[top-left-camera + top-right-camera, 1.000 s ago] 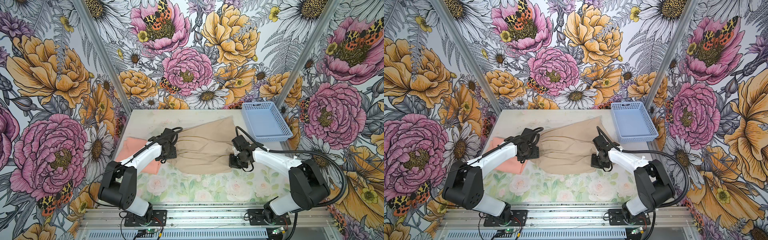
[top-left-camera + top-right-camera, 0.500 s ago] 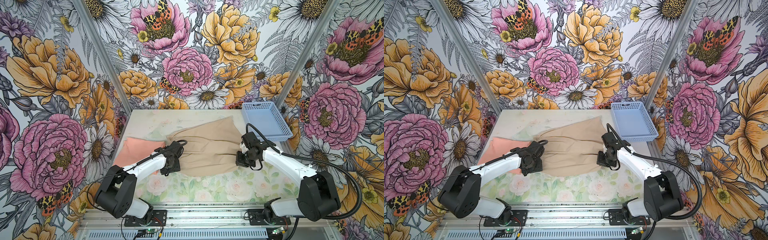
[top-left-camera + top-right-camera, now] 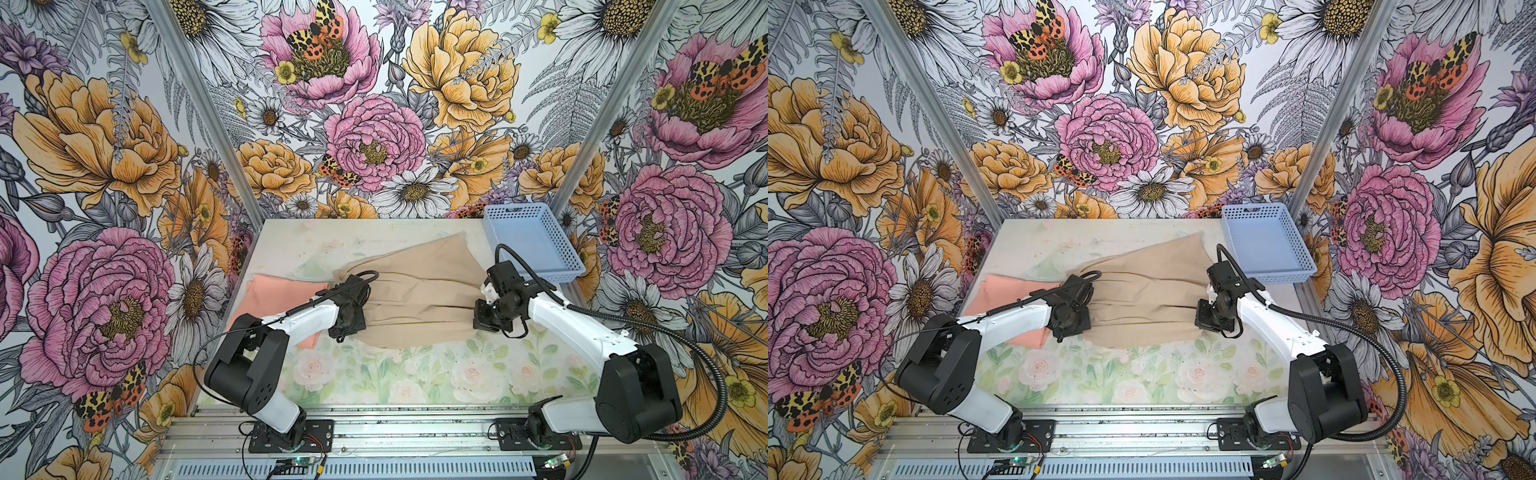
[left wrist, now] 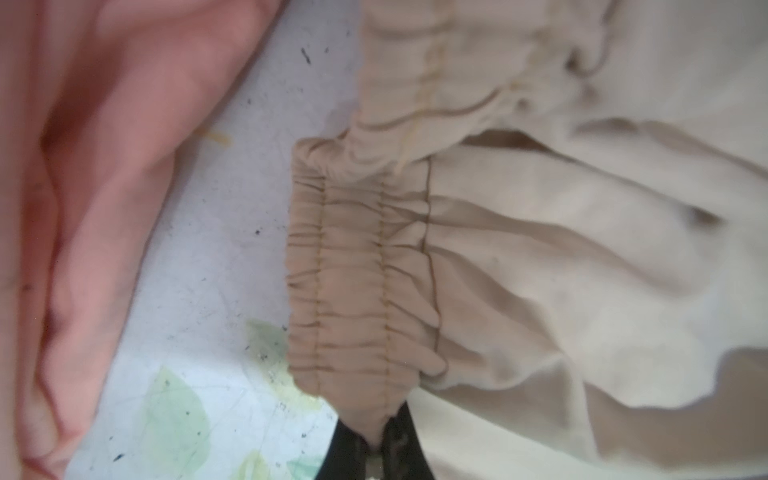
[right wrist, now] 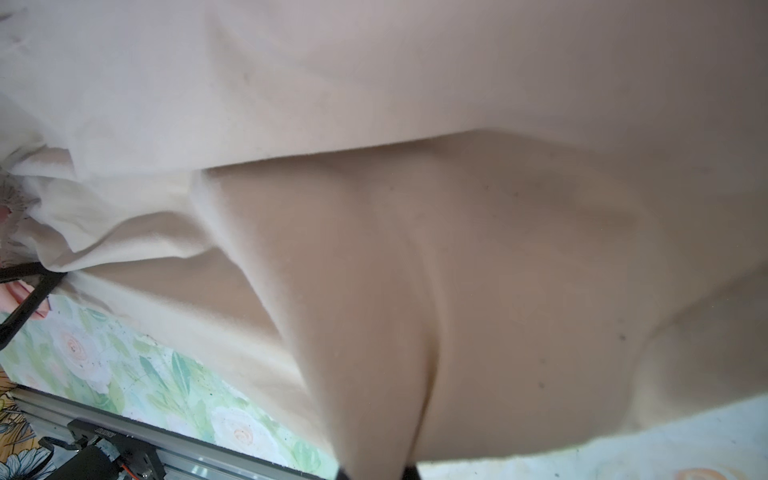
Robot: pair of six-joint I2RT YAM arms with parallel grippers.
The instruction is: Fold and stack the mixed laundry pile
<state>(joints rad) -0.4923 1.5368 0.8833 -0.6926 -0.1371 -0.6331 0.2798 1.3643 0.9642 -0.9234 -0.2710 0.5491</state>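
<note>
- The peach-pink T-shirt, soft cloth lying fairly flat at the left edge of the pale floral-printed tabletop, is partly hidden by the white left arm. It looks like the base of the stack, so nothing should drag over it or ruffle it.
- The left gripper has its fingers pressed together on the end of the gathered elastic waistband of the beige-tan garment. The bite looks shallow, right at the band's corner, so a gentle lift without a jerk is best, or the elastic may slip out.
- The beige-tan garment, a broad soft piece, lies spread across the middle of the table. In the left wrist view a strip of bare table shows between it and the T-shirt. Creases run from grip to grip. The step in hand seems to be a two-handed lift into a fold, so both ends should rise together and level under light tension. That lets the cloth hang flat and the crease fall straight.
- The right gripper pinches the opposite edge, with its fingers closed on the cloth. It may have caught more than one layer, though I cannot tell.
- The light blue perforated plastic basket stands at the far right corner, near the right wrist. The wrist and its cable should stay clear of the basket.
</note>
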